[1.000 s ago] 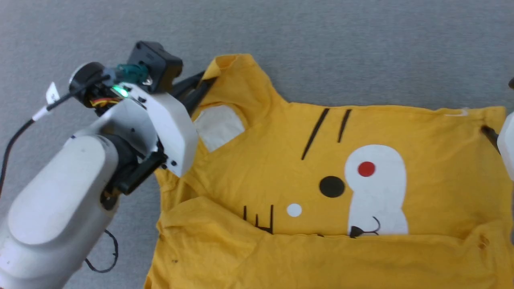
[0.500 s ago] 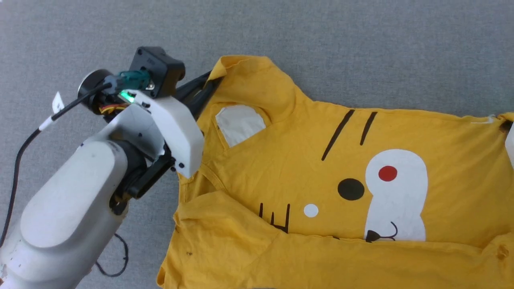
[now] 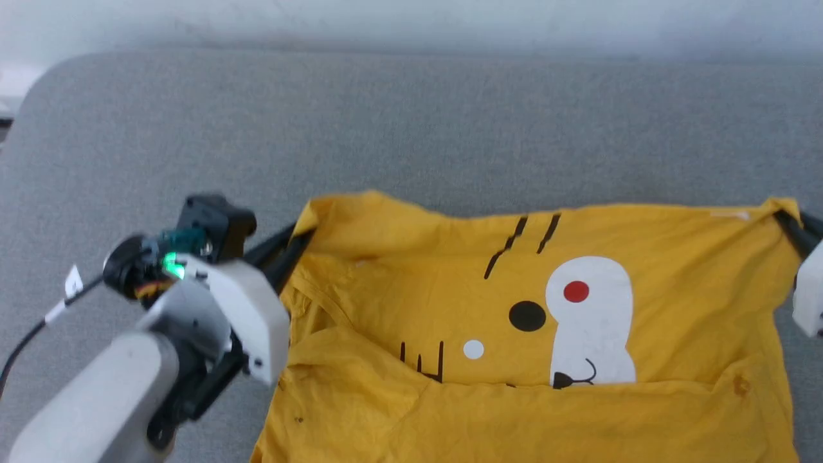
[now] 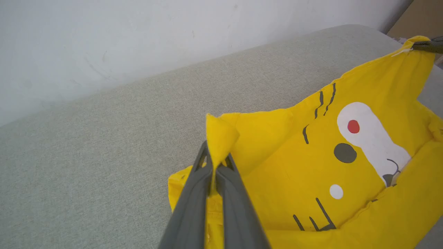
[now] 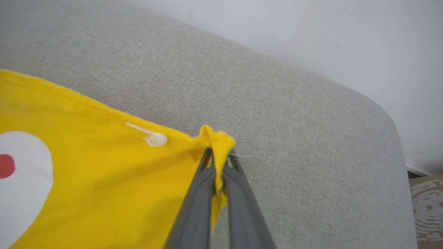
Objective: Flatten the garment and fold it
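Yellow garment (image 3: 514,392) stretched sideways between two closed grippers

The left gripper (image 4: 217,162) pinches one far corner and the right gripper (image 5: 218,155) the other. The shirt's long axis runs from one to the other, neck end toward the left gripper, print facing up. A grey fabric surface (image 3: 411,128) lies beneath, with a pale wall (image 3: 411,19) beyond.

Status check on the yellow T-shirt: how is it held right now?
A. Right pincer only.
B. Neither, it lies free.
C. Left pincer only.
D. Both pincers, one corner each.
D: the left pincer is shut on one corner of the T-shirt, and the right pincer is shut on the opposite corner.
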{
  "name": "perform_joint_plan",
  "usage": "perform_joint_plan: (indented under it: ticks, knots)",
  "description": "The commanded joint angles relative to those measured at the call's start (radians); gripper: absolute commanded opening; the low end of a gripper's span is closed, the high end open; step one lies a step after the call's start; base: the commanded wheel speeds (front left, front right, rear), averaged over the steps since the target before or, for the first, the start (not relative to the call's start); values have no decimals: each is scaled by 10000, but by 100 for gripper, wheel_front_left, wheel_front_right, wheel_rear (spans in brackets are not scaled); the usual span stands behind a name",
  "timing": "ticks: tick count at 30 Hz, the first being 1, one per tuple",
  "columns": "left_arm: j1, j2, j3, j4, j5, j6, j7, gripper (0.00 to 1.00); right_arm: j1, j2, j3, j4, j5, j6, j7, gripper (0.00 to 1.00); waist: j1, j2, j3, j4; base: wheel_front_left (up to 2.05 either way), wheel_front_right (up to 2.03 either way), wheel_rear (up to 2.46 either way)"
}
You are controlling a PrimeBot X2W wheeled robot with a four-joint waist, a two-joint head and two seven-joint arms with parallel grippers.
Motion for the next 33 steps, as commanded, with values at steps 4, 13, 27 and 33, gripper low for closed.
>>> perform_joint_plan:
  ticks: [4,13,27,33]
  knots:
    - [1244,509,-160,-597,-268,219,113,0,1419,515,-804,-632,-320,-13,-216,7,1,-2,-1003,-261,0,0,0]
    - [3030,1429,-470,-953,-687,312,351,0,3884,930,-1625,-1872,-553,-13,544,0,1,-2,-1207,-291,0,0,0]
    - [3323,1064,-1378,1037,-292,-445,-39,0,4700,751,-1068,-1557,-627,-13,805,0,1,-2,-1094,-300,0,0,0]
    - [3270,708,-1525,2070,-258,-694,-463,100,4625,832,-750,-1123,-207,-13,705,100,1,-2,-1361,-287,0,0,0]
